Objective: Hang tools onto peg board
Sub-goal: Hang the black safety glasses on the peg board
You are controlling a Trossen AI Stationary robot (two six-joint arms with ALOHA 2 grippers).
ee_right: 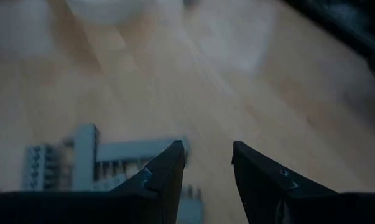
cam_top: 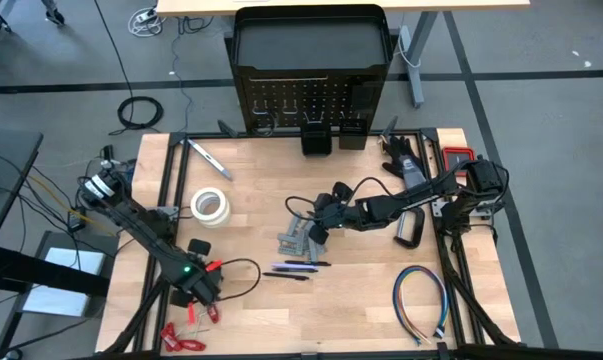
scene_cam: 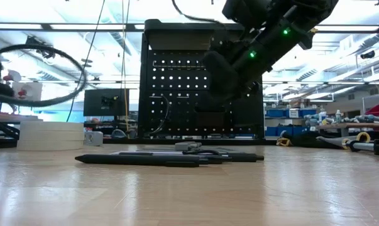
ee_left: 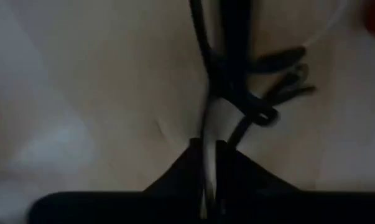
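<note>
My left gripper point(cam_top: 205, 287) points down near the table's front left, closing on a thin dark thing point(cam_top: 239, 272). Another dark thing lies just beyond the fingers. Red-handled tools point(cam_top: 181, 336) lie at the front left corner. My right gripper point(ee_right: 209, 163) hangs open above the table's middle point(scene_cam: 219, 78), over the grey metal pieces point(ee_right: 81, 163) without touching them. Several pens point(cam_top: 296, 268) lie flat near the middle, and a white tape roll point(cam_top: 210, 206) rests on its side face. The peg board point(cam_top: 309, 100) stands at the far edge. My left gripper has a thin dark thing between its two fingers. The fingers come from above and point down. The arm's own black cable loop hangs in the air.
A silver bar tool point(cam_top: 209, 158) lies at the far left. A black clamp point(cam_top: 411, 226) and a red case point(cam_top: 459, 155) sit by the right arm. A multicoloured wire loop point(cam_top: 421, 305) lies at the front right. Bare wood shows between the tape roll and the grey pieces.
</note>
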